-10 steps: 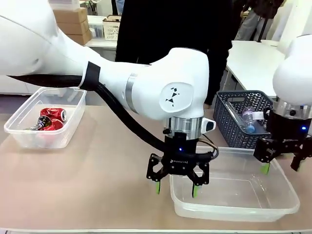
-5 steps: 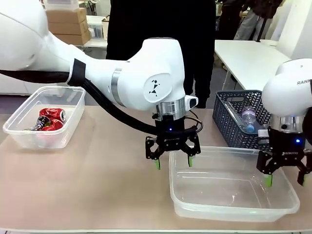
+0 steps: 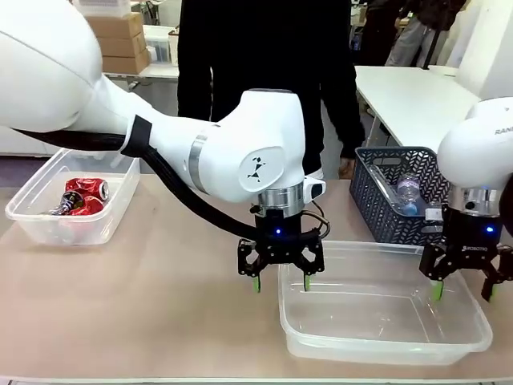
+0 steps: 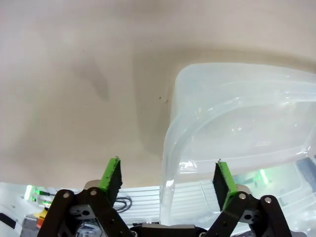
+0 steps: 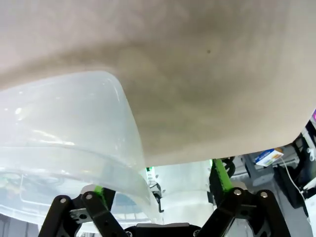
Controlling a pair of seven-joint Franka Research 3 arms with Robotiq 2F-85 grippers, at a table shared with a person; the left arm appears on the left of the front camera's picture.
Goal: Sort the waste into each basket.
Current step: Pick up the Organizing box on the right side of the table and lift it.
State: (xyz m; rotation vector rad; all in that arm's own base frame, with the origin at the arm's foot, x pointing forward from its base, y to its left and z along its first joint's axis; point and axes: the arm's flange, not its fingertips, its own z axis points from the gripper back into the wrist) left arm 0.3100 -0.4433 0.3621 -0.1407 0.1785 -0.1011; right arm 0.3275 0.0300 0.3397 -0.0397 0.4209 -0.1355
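In the front view the left pincer [image 3: 281, 285] has come down from its higher spot of a second ago. It now sits at centre frame astride the left rim of the empty see-through rectangular plastic tub [image 3: 473, 330] at lower right, and the right pincer [image 3: 462, 293] has dropped to that tub's right rim. This looks like a two-armed grab of the tub itself, with no waste in hand. The crushed red-and-silver cans [image 3: 84, 196] lie in the second see-through tub [image 3: 24, 218] at centre left, and a small clear plastic bottle [image 3: 407, 195] waits in the dark grey lattice basket [image 3: 375, 200] at right. In the left wrist view the left pincer [image 4: 168, 168] is partly open, its green pads [image 4: 112, 174] on either side of the tub's wall with gaps, holding nothing, the beige counter [image 4: 74, 74] beyond. In the right wrist view the right pincer [image 5: 158, 180] likewise stands apart around the tub's corner, one pad seen through the plastic, with no contact that I can make out.
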